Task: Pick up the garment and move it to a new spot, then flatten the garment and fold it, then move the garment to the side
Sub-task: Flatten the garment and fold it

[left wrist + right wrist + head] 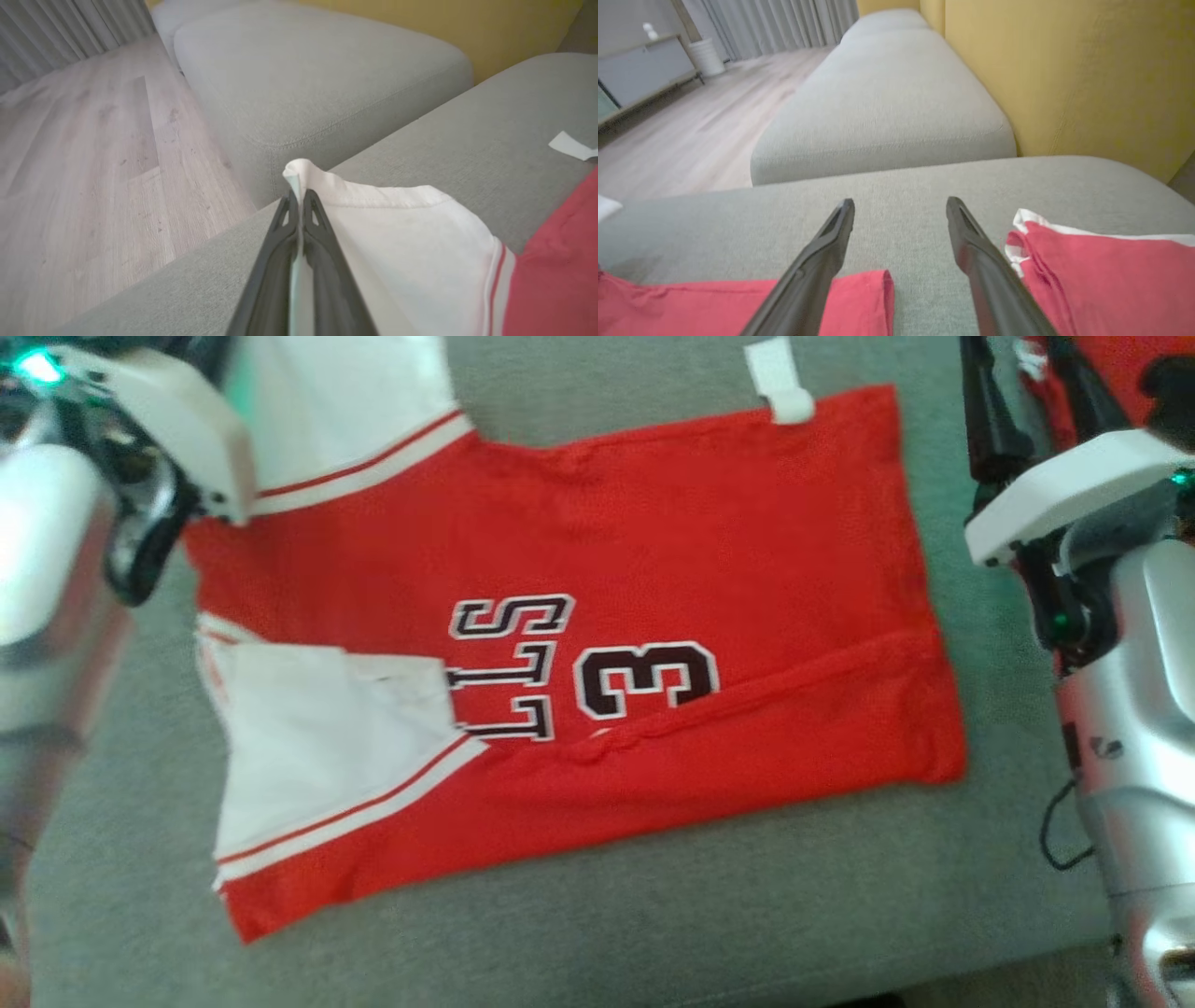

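Observation:
The garment (653, 551) is a red jersey with white sleeves and black lettering, lying flat on the grey sofa cushion (560, 933). Its lower edge is folded up over the number. The near sleeve (317, 747) is tucked in over the body. My left gripper (296, 198) is shut on the hem of the far white sleeve (402, 242), near the cushion's left edge. Above the cushion, my right gripper (900, 207) stands open just past the garment's red corner (859, 298), nothing between its fingers (831, 242).
A white tag (780, 378) lies at the garment's far edge. Another red and white cloth (1101, 275) lies right of my right gripper. A second grey cushion (887, 102) adjoins, with a yellow backrest (1064, 70) and wooden floor (84, 163) to the left.

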